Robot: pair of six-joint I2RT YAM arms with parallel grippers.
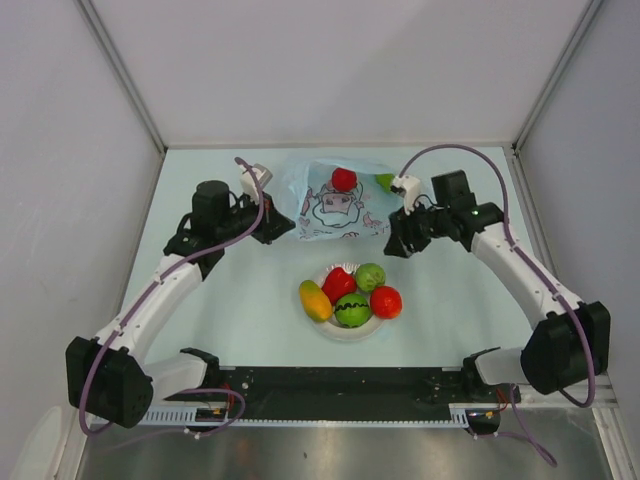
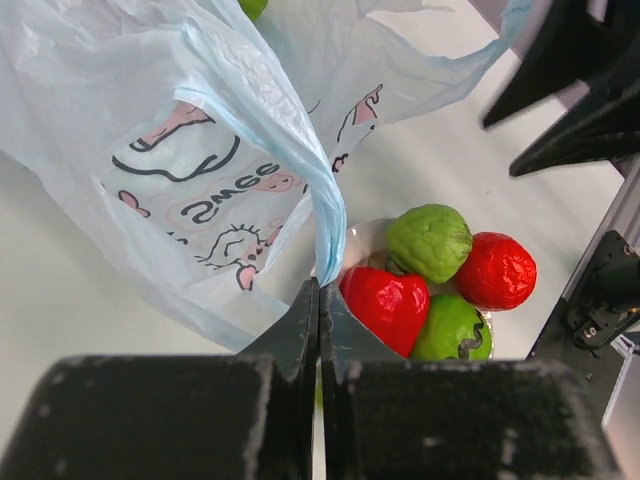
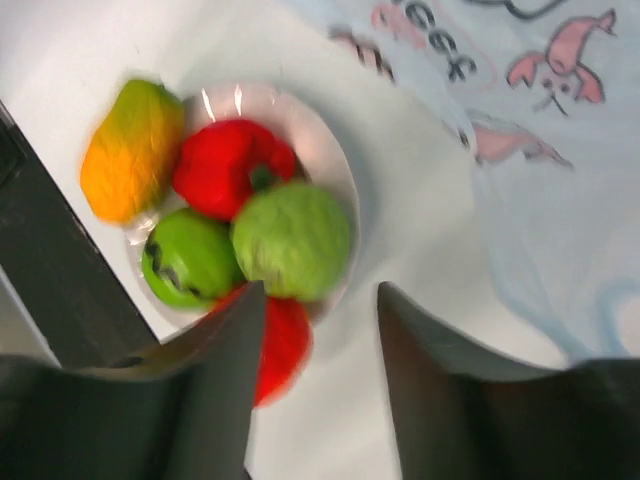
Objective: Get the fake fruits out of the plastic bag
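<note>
Plastic bag (image 1: pixel 335 210) upper centre of worktop (image 1: pixel 230 310); its left rim pinched in left tool (image 1: pixel 284 226), fingers pressed together. Red fake fruit (image 1: pixel 344 179) at bag mouth, green fruit (image 1: pixel 385 182) right of it. Five fake fruits (image 1: pixel 352 310) heaped on white plate (image 1: pixel 342 332), centre frame. Right tool (image 1: pixel 394 242) spread, empty, beside bag's right edge
</note>
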